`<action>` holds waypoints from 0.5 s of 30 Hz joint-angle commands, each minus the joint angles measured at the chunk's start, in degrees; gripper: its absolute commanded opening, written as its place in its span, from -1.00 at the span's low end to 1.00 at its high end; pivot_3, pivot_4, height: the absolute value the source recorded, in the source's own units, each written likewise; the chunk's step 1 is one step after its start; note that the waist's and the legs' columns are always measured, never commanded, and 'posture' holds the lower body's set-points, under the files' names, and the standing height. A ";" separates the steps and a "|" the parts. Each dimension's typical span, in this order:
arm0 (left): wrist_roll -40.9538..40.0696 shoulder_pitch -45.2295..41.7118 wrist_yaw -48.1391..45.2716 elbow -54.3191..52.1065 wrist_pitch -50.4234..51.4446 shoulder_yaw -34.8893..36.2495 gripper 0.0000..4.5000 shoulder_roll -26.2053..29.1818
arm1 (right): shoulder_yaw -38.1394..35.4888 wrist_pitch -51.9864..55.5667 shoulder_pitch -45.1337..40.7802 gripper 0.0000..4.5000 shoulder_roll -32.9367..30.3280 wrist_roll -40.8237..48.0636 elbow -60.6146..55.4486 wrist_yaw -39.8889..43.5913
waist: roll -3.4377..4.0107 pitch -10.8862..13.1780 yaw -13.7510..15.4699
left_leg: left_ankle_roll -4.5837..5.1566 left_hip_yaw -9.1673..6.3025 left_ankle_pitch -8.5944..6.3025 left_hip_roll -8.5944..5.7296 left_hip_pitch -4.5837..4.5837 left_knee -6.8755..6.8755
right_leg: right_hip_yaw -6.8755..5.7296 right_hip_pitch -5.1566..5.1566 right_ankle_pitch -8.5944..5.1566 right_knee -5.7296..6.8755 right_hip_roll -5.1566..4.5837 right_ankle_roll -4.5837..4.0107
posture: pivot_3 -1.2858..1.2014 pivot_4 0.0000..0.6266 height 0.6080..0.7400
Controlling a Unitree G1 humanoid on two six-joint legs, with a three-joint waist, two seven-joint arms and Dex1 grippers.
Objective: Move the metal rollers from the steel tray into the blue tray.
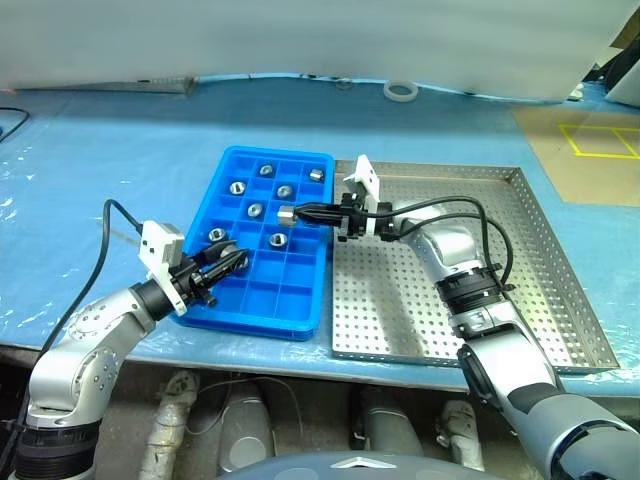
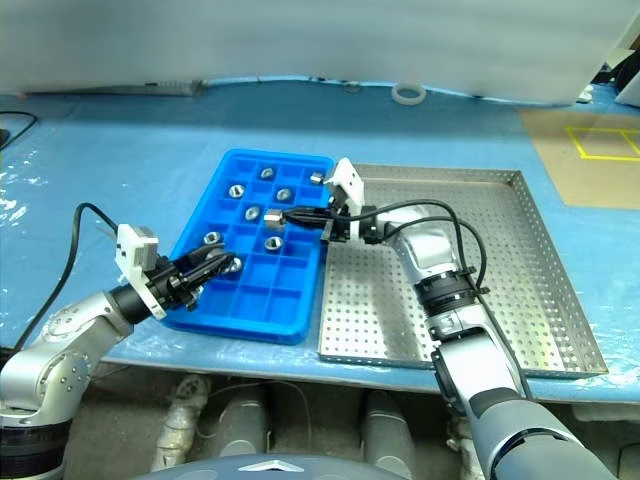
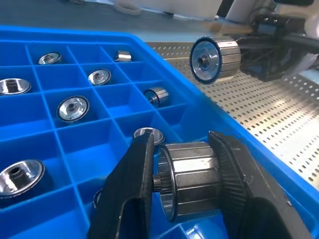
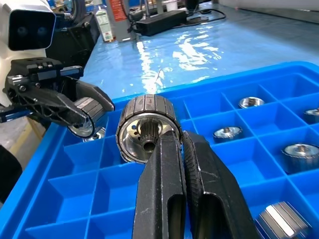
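Both grippers hold a roller over the blue tray (image 1: 262,235). L gripper (image 1: 232,262) sits at the tray's 8 o'clock edge, fingers clamped narrow on a metal roller (image 3: 192,178), 1 pad on each side of its ribbed barrel. R gripper (image 1: 293,213) reaches in from the 3 o'clock side, arm lying across the steel tray (image 1: 560,260), fingers (image 4: 164,164) pressed almost together on the rim of a 2nd roller (image 4: 147,128), bore end facing the wrist cam. That roller hangs above the tray's middle cells, not resting in any.

In the blue tray approx 6 more rollers sit 1 per cell: 2 in the back row toward 12 o'clock (image 1: 266,170) (image 1: 316,174), 2 in the next row (image 1: 238,187) (image 1: 285,191), 1 mid-tray (image 1: 255,210), 1 toward 5 o'clock of that (image 1: 277,239). Another (image 1: 215,234) lies just by the L gripper tips.

Steel tray touches the blue tray's 3 o'clock side, perforated floor bare where it shows. White tape ring (image 1: 401,90) lies well apart at 12 o'clock on the table sheet (image 1: 110,150)
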 commanded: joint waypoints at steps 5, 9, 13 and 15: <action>6.24 1.08 2.47 -2.18 -6.33 -6.29 -0.39 -4.33 | -0.46 -2.11 -2.34 -1.00 1.63 -0.61 1.99 1.39 | 0.00 0.00 0.88 | -0.01 0.00 0.01 0.01 0.01 -0.01 | 0.00 0.00 0.00 0.00 0.01 -0.01 | 0.17 -0.52 1.00; 9.79 0.88 1.83 -0.66 -7.52 -9.41 -0.39 -3.99 | -0.91 -2.30 -2.36 -1.00 1.77 -0.99 2.33 0.97 | 0.00 0.00 0.89 | -0.04 -0.01 0.02 0.01 0.02 -0.02 | -0.01 0.00 0.00 0.01 0.01 -0.02 | 0.15 -0.52 1.00; 12.72 1.42 0.34 1.21 -7.59 -11.82 -0.39 -1.90 | -1.49 -2.30 -1.79 -1.00 1.29 -1.43 2.08 0.19 | 0.00 0.00 0.87 | -0.06 -0.01 0.04 0.01 0.06 -0.02 | 0.00 0.00 0.00 0.05 0.02 -0.02 | 0.14 -0.52 1.00; 14.54 1.93 -0.18 2.55 -8.17 -12.65 -0.24 -0.59 | -1.73 -2.31 -1.53 -1.00 0.95 -1.73 2.03 -0.51 | 0.02 -0.01 0.83 | -0.07 -0.01 0.05 0.01 0.09 -0.02 | 0.01 0.01 0.00 0.07 0.02 -0.02 | 0.13 -0.52 1.00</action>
